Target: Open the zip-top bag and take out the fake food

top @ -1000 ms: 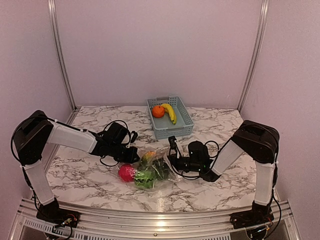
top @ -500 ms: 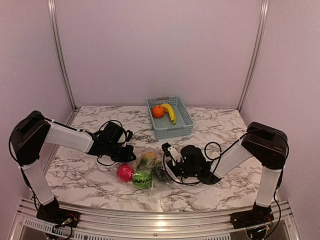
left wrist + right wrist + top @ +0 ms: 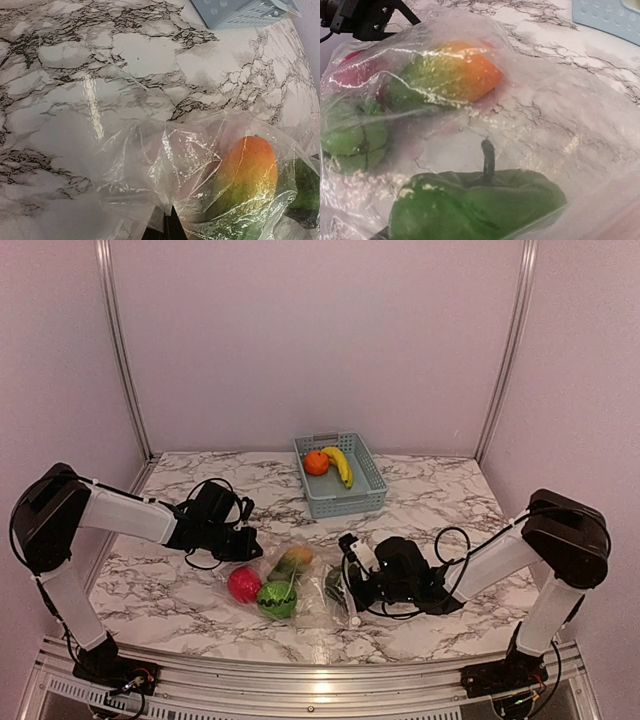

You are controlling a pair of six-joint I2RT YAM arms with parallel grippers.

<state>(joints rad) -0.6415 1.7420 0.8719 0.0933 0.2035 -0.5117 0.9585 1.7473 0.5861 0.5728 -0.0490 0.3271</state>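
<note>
Left gripper: fingers together, apparently pinching a fold of the bag. Right gripper: at the opposite edge, at least partly open, but whether it is closing cannot be told (film fills most of its view). The bag lies on the table between them. Judged thin, limp and slippery, with light toy food; take it at the stiffer mouth edge.

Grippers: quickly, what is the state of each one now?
Left gripper: closed on the zip-top bag.
Right gripper: at least partly open; whether it is closing cannot be told, its fingers are mostly hidden.
</note>
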